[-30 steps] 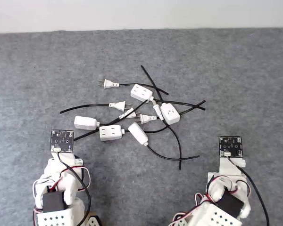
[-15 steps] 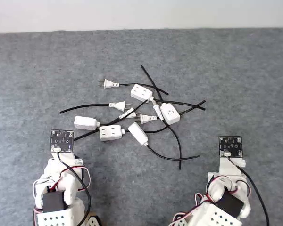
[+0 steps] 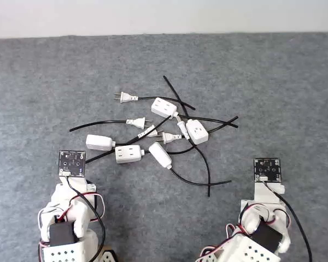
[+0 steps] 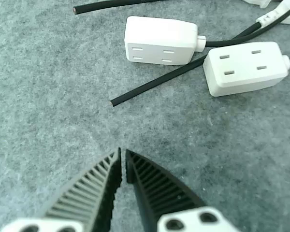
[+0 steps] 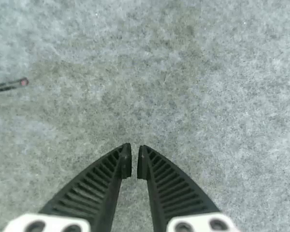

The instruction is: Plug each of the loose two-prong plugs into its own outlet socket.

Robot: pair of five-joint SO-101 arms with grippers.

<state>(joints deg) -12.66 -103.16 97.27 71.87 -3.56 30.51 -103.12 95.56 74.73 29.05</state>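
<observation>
The high view was taken from above, looking down on the grey fuzzy table mat [image 3: 44, 71], with the white plastic arms [image 3: 71, 218] at its near edge. The left wrist view was taken low and close, past the black ribbed left gripper [image 4: 123, 155], toward two white plastic outlet blocks [image 4: 160, 40]. Those blocks [image 3: 100, 142] were shared with the high view. The right wrist view was pointed down at the mat from close.
</observation>
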